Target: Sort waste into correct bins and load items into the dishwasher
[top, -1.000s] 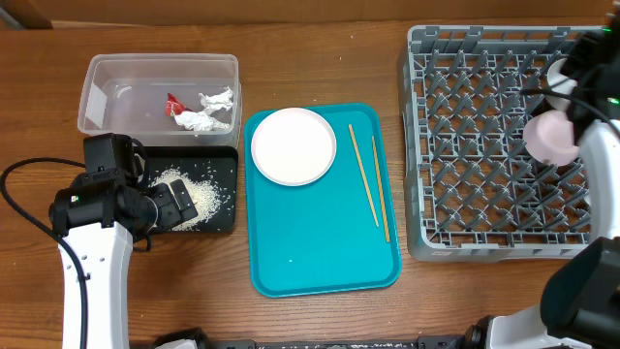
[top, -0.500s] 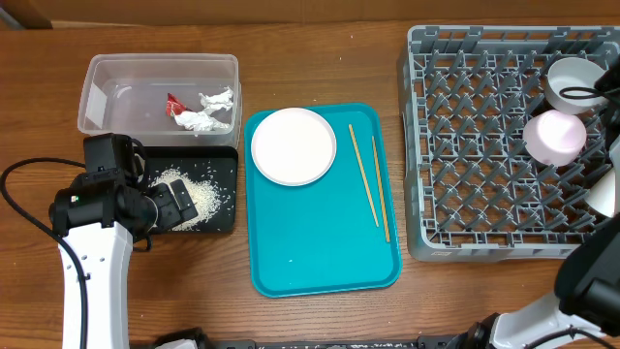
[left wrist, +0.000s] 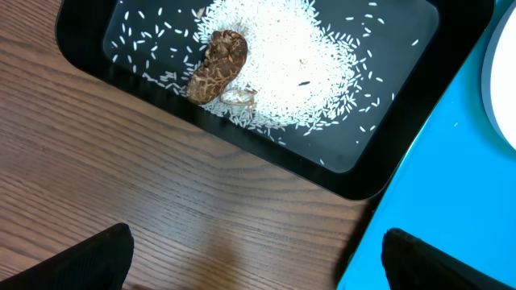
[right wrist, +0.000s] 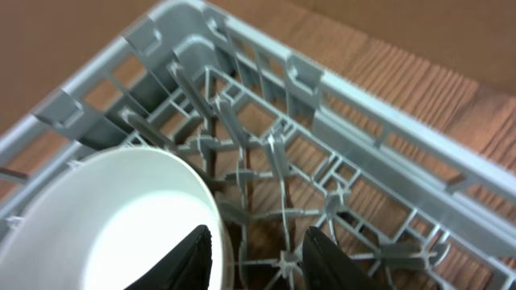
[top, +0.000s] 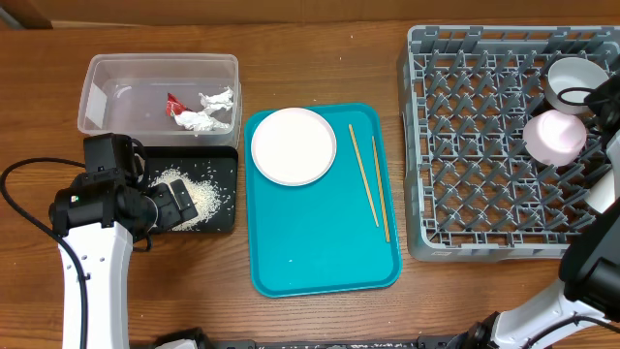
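Observation:
The grey dish rack [top: 484, 155] holds an upright white bowl [top: 573, 82] and an overturned pink bowl [top: 554, 136] at its right side. My right gripper [right wrist: 258, 258] is open, its fingers on either side of the upright bowl's rim [right wrist: 121, 217]. The large white plate [top: 294, 145] and the chopsticks [top: 368, 179] lie on the teal tray [top: 320, 242]. The clear tub [top: 107, 97] holds the red wrapper [top: 174, 103] and the tissue [top: 208, 111]. The black tray [left wrist: 266, 157] holds the rice [left wrist: 298, 64] and the brown scrap [left wrist: 218, 64]. My left gripper [left wrist: 262, 258] is open and empty over the wood beside it.
The teal tray's edge [left wrist: 451, 201] lies right beside the black tray. The right arm [top: 605, 184] hangs over the rack's right edge. The rack's pegs [right wrist: 274, 153] stand close around the upright bowl. The left arm's black cable [top: 19, 194] loops above the table at far left.
My right arm has drawn back toward the rack's right edge, uncovering the upright bowl. The left arm has not moved.

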Controlling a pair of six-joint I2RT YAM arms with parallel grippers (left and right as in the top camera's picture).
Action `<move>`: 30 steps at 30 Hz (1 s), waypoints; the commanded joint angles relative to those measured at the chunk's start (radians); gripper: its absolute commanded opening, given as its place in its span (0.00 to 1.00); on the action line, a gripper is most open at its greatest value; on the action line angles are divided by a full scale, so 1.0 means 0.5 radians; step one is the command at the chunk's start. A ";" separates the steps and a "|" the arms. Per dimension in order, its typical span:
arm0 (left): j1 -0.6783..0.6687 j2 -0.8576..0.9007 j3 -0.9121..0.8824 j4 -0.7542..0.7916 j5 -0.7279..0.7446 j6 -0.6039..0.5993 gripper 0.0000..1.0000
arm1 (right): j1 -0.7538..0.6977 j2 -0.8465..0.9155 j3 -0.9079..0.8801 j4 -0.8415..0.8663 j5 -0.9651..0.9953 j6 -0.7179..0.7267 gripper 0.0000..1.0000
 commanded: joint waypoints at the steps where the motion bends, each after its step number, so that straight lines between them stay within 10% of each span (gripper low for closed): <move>1: 0.011 0.003 0.012 -0.005 -0.006 0.021 1.00 | -0.004 0.064 0.024 -0.014 0.011 0.021 0.36; 8: 0.011 0.003 0.012 -0.005 -0.006 0.021 1.00 | -0.004 0.065 0.027 -0.011 0.011 0.021 0.04; 25: 0.011 0.003 0.012 -0.005 -0.006 0.021 1.00 | 0.009 -0.248 0.115 -0.031 0.003 -0.097 0.10; 30: 0.011 0.003 0.012 -0.005 -0.006 0.021 1.00 | -0.014 -0.226 0.124 -0.233 -0.090 0.398 0.19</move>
